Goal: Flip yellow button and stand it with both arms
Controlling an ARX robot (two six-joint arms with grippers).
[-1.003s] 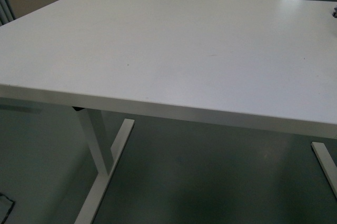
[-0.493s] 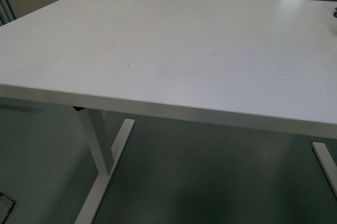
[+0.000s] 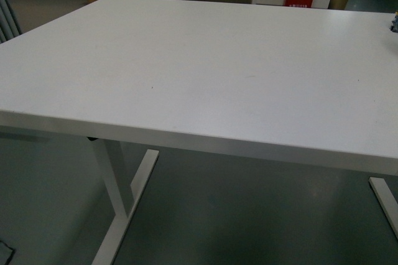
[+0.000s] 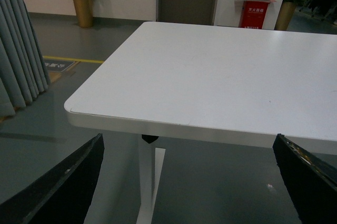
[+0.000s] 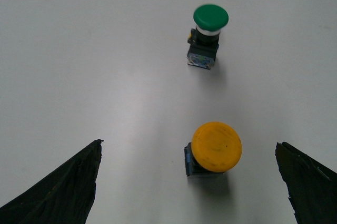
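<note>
The yellow button (image 5: 216, 146) shows in the right wrist view. It stands on the white table (image 5: 79, 50) with its round cap facing the camera and its dark block body (image 5: 191, 167) under it. My right gripper (image 5: 189, 182) is open above the table. The button sits between its black fingers (image 5: 68, 187), nearer the other one, touching neither. My left gripper (image 4: 189, 182) is open and empty, off the table's near edge above the floor. Neither arm shows in the front view, and the yellow button cannot be made out there.
A green-capped button (image 5: 209, 21) stands on the table beyond the yellow one. A small dark thing (image 3: 394, 23) is cut off at the table's right edge. The table (image 3: 199, 72) has a white leg (image 3: 118, 184). A curtain (image 4: 21, 50) and a potted plant (image 4: 83, 8) stand to the left.
The front view has shifted: the table's far edge sits lower in the picture and more of the back wall shows. Nothing on the table has visibly moved.
</note>
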